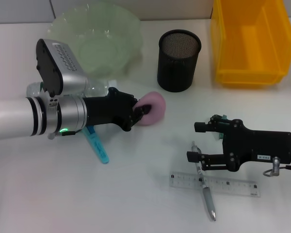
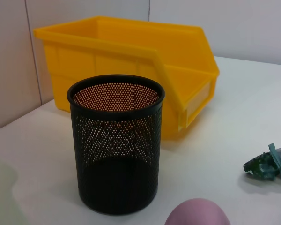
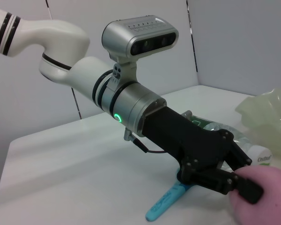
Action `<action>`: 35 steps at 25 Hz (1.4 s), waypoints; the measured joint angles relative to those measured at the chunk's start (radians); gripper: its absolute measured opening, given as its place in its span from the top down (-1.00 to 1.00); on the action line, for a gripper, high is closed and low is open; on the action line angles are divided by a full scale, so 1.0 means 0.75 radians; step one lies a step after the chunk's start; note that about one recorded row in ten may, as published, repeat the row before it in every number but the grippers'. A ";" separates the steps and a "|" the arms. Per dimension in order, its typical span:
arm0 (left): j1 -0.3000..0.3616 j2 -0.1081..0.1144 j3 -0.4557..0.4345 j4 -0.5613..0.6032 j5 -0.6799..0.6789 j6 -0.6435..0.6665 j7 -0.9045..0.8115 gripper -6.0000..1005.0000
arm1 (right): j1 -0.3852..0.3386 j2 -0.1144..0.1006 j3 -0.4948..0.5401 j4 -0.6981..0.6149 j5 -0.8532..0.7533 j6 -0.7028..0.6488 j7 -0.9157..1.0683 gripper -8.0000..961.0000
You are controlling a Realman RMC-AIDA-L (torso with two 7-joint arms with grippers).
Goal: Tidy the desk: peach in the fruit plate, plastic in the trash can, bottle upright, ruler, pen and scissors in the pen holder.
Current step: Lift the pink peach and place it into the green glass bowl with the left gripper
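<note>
Two black fingers of my left pincer (image 1: 144, 109) are closed on the round pink peach (image 1: 154, 108), one on each flank, as my right wrist view shows most plainly; the fruit sits low over the white table (image 1: 136, 194), and I cannot tell whether it still touches the surface. I judge the peach light and a little yielding, with smooth skin that could slip, so a hold across its widest part with modest pressure suits it better than a hard squeeze. Just behind my left wrist lies the clear plastic bottle (image 1: 94, 89) on its side, and under my forearm the pale blue scissors rest flat. Beyond them is the translucent green scalloped fruit plate (image 1: 128, 29), near enough that the carry should be short. The black mesh pen holder (image 1: 179, 60) stands upright to the right of the peach, with the yellow plastic bin (image 1: 250, 41) beside it. My right pincer (image 1: 191, 141) hovers low with its fingers spread apart and nothing between them, close by the silver pen (image 1: 206, 191), which lies across the clear flat ruler (image 1: 215, 184). A crumpled scrap of green plastic (image 2: 267, 164) lies near that right pincer.
</note>
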 joint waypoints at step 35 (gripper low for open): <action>0.047 0.004 -0.236 0.056 -0.184 0.297 -0.041 0.77 | 0.008 0.000 0.000 0.000 0.000 0.004 0.000 -0.71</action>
